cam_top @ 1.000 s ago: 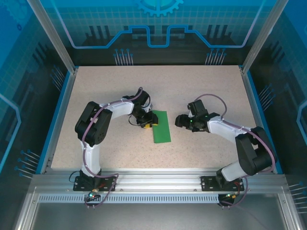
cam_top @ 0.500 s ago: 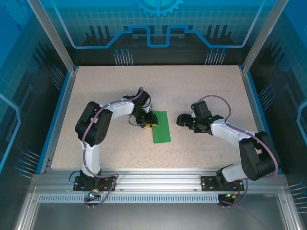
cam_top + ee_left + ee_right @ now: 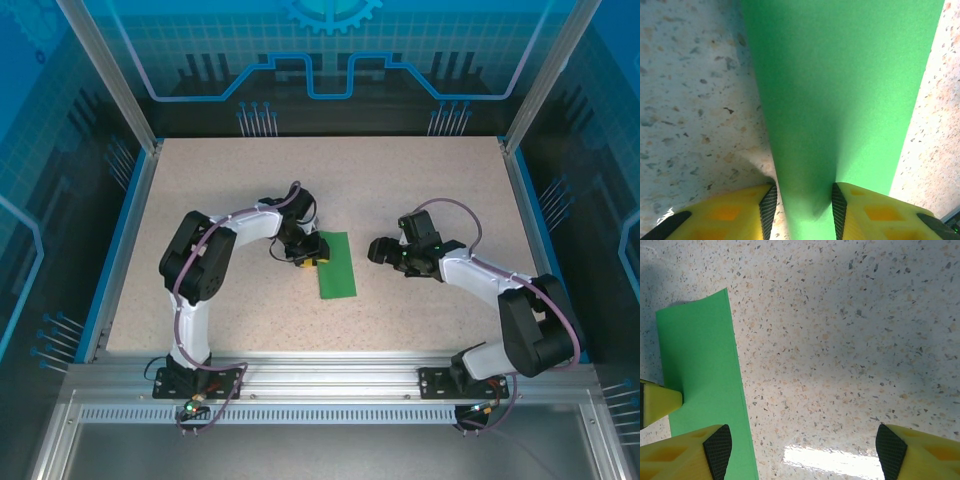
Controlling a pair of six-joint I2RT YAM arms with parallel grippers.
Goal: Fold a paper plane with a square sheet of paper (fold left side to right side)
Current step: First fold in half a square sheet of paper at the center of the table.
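Left wrist: left pincer (image 3: 802, 200) open over green paper (image 3: 840, 90).

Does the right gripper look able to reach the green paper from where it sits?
Probably yes: the right gripper is open beside the square sheet of paper, with bare table between them; the left gripper is open over the opposite edge.

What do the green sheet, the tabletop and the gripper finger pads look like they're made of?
Square sheet of paper: thin matte paper, evenly green, folded to a narrow strip with crisp edges. Table: speckled beige surface, stone-look composite or laminate, slightly glossy given the glare patch. Left gripper fingers: yellow plastic, apparently moulded; their pads are black and textured, probably rubber.
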